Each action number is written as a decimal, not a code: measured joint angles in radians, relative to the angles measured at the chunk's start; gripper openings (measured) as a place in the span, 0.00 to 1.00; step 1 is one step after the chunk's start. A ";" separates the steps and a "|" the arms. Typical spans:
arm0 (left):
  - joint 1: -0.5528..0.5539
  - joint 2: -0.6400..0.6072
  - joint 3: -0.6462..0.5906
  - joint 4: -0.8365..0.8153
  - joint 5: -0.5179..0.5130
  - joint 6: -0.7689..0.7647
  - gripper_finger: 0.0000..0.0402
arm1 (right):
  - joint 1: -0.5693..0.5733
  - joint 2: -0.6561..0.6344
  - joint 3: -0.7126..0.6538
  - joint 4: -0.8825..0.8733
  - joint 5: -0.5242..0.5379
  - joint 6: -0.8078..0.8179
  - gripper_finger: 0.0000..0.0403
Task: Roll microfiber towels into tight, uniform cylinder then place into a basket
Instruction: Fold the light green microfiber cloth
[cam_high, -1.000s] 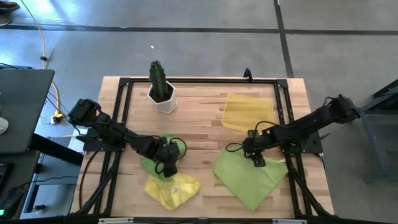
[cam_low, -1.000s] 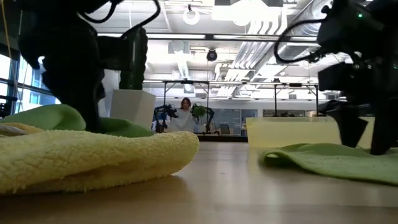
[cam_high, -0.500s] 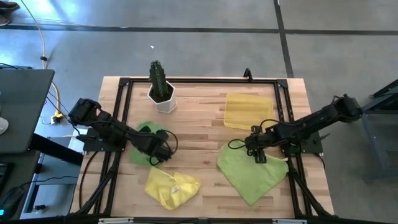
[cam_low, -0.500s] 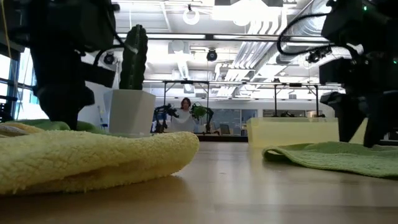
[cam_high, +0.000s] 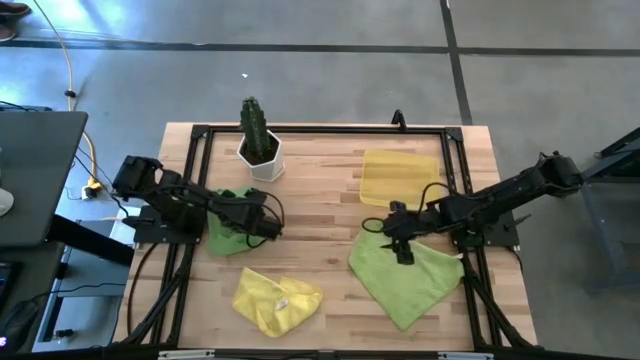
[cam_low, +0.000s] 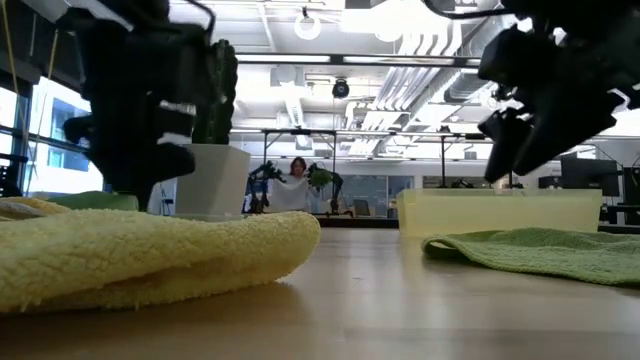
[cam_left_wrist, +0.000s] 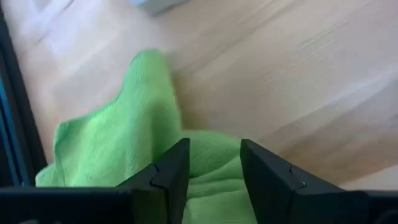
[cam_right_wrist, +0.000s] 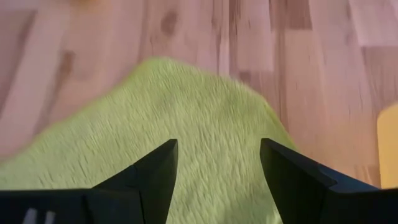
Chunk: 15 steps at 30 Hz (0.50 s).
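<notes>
A lime green towel (cam_high: 228, 228) lies bunched on the table at the left. My left gripper (cam_high: 270, 228) is at its right edge, slanting down, with its fingers (cam_left_wrist: 214, 149) part open and empty. A second lime green towel (cam_high: 405, 280) lies spread flat at the right. My right gripper (cam_high: 400, 250) hangs open just above that towel's far left part (cam_right_wrist: 211, 124), clear of it. A yellow towel (cam_high: 276, 302) lies crumpled near the front edge. The yellow basket (cam_high: 400, 178) stands at the far right with nothing in it. My left gripper hangs part open and empty over the left green towel (cam_left_wrist: 211, 180), at the towel's right side. The fingers come slanting down from the table's left. The towel lies slack on the table.
A white pot with a cactus (cam_high: 259, 145) stands at the far left, close behind the left towel. A black frame (cam_high: 320, 130) runs around the tabletop. Bare wood lies in the middle between the two green towels.
My left gripper has gone toward the far edge and rolled about. It has dragged its green towel away from the yellow towel, toward the left and far side, where it now lies more spread. My right gripper has risen off its towel and tipped, staying open.
</notes>
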 joint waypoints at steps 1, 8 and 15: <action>0.001 0.000 0.024 -0.001 0.000 0.024 0.33 | 0.000 0.000 0.000 0.013 -0.001 0.002 0.55; -0.053 0.000 0.231 0.063 0.022 0.170 0.33 | 0.000 0.000 -0.003 0.044 -0.038 0.007 0.55; -0.174 0.008 0.259 0.546 0.206 0.419 0.33 | 0.009 0.001 -0.028 -0.067 -0.110 0.068 0.55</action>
